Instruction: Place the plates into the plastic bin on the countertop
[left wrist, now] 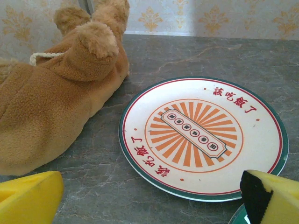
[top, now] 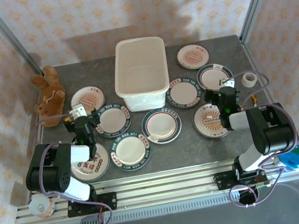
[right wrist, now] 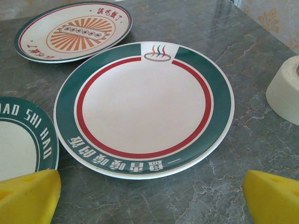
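Top external view: the plastic bin (top: 140, 67) sits upper centre on the countertop (top: 169, 158) with no plate inside and the plates (top: 162, 124) lying flat around it, so the first pick looks still to come. The right gripper (right wrist: 149, 196), wide open and empty, has a teal-banded plate (right wrist: 144, 105) mid-frame just ahead. The left gripper (left wrist: 149, 200), equally open, faces a sunburst plate (left wrist: 203, 137). The next move likely calls for sliding a finger under a rim.

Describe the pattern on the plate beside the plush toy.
The plate has an orange sunburst centre and red lettering; clearest in the left wrist view.
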Available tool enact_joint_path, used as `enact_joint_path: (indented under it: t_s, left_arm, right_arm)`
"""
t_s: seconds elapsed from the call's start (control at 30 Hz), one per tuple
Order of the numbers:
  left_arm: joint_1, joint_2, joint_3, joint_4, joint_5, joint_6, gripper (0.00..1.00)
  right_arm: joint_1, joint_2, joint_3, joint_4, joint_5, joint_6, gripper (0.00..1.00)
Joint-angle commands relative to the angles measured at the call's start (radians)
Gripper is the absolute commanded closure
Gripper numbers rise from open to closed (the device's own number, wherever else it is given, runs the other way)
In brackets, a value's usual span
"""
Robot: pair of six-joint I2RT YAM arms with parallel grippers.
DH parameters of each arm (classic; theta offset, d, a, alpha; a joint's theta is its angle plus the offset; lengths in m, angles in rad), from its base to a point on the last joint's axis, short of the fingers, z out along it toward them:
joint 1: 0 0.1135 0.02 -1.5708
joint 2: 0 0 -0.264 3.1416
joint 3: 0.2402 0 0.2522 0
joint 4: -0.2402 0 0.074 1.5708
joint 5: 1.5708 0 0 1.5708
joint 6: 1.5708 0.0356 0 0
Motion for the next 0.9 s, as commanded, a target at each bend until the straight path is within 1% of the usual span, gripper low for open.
enact_joint_path:
  t_s: [0.0, 0.67, 0.87]
  left_arm:
    - [0.000, -0.002, 0.008, 0.008, -0.016, 0.010, 0.00]
    - [-0.001, -0.002, 0.010, 0.007, -0.015, 0.008, 0.00]
    - [0.010, -0.003, 0.016, -0.011, 0.007, 0.000, 0.00]
  right_arm:
    - [-0.004, -0.008, 0.011, 0.016, 0.005, -0.004, 0.01]
    - [-0.004, -0.004, 0.016, 0.010, 0.003, -0.002, 0.01]
    - [-0.004, -0.002, 0.019, 0.009, 0.003, -0.002, 0.00]
